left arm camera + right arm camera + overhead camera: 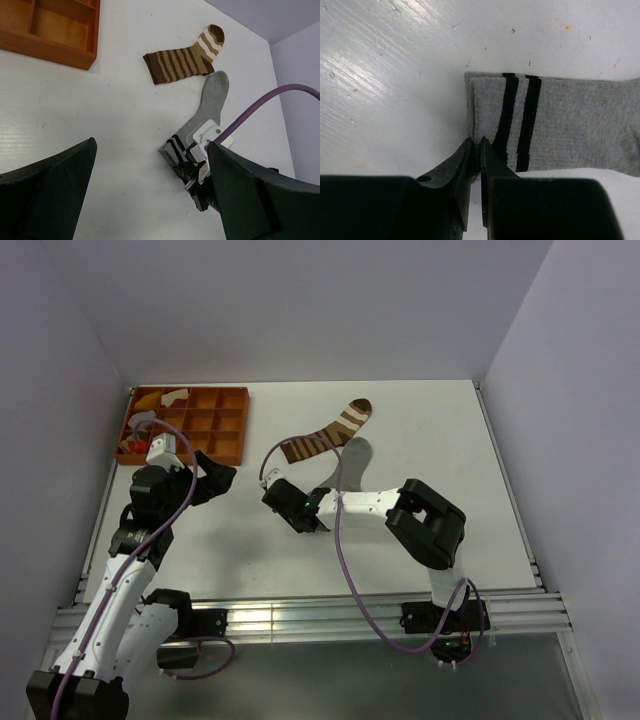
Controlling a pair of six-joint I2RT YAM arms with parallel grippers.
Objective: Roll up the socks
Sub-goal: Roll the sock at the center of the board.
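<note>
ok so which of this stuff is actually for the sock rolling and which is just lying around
For the job: grey sock, cuff pinched in the right hand; brown striped sock.
Just lying about: orange compartment tray; cloth pieces in its far-left compartments.

Light is looking bright and even here, coming down soft from overhead, so the worktop (420,440) is reading clean white and the shadows under the arms (370,502) are showing up faint. A hot glare patch is sitting on the metal rail (250,618) at the near edge. On the right wrist camera the worktop is shining in streaks at top left. The grey sock (570,125) is looking sharp, but the right end effector (476,146) is coming out black and blurry. On the left wrist camera, the left end effector (151,150) is showing as dark, soft-edged shapes.
</note>
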